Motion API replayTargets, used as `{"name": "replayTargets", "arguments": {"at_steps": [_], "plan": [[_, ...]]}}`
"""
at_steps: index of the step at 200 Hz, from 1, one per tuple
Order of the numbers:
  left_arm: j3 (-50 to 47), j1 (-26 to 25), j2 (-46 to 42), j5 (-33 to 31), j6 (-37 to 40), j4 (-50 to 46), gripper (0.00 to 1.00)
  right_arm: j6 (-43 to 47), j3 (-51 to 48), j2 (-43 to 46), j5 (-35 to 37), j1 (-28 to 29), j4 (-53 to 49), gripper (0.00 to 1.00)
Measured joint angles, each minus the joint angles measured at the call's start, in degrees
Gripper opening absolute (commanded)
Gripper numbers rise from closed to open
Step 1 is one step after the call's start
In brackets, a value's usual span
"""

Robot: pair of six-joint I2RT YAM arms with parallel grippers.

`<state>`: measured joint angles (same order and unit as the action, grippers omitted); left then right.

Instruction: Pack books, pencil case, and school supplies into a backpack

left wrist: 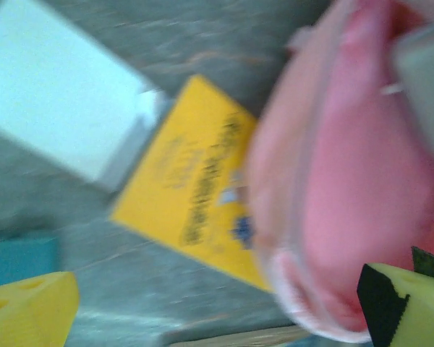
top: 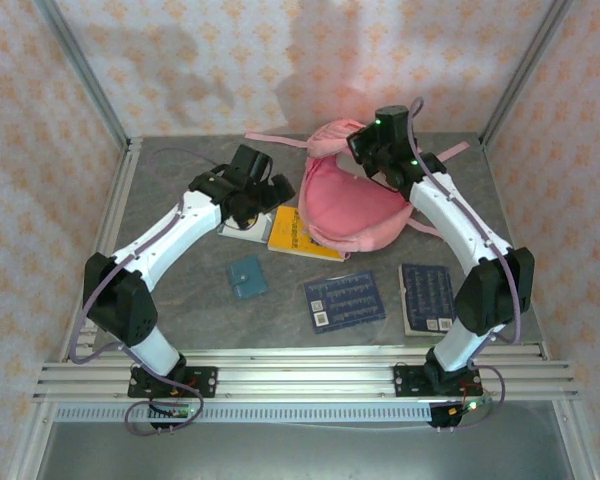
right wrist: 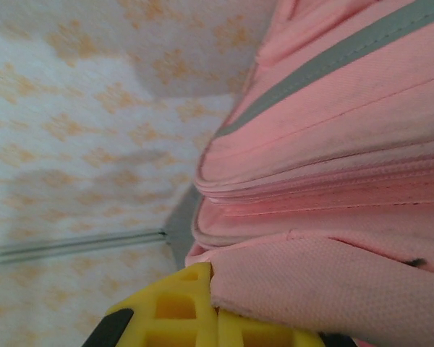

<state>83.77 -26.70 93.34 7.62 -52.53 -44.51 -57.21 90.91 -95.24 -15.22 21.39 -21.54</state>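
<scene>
Yellow book: flat on table, just beneath left gripper, whose jaws stand apart and empty. Long axis slants across the jaw line, one end meeting backpack. Right gripper, clamped on backpack rim, lies farther off.

The left arm and the right arm share one build: glossy white tapered links joined by bulky black joint housings, a black base plate at the foot, and a thin lilac-grey cable looping along the outside. A small green light glows on the right arm's black wrist block. The left fingers are bright yellow moulded blocks with hollow pockets, one faced with a black pad, and the right fingers show the same yellow ribbed moulding.
</scene>
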Motion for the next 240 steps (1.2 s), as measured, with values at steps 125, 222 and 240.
{"name": "replayTargets", "arguments": {"at_steps": [125,222,240], "plan": [[-5.09,-2.08,-2.78,5.55,-11.08,6.25,0.96,5.05,-4.46,0.98,0.42,4.35,-4.48,0.00],[6.38,-2.08,11.15,8.52,-28.33,21.73,0.87,-16.55,-17.66,5.01,0.24,7.82,14.32,0.00],[10.25,-1.95,14.56,8.48,-28.85,21.99,0.76,-16.94,-17.81,5.53,0.39,7.82,14.78,0.00]]}}
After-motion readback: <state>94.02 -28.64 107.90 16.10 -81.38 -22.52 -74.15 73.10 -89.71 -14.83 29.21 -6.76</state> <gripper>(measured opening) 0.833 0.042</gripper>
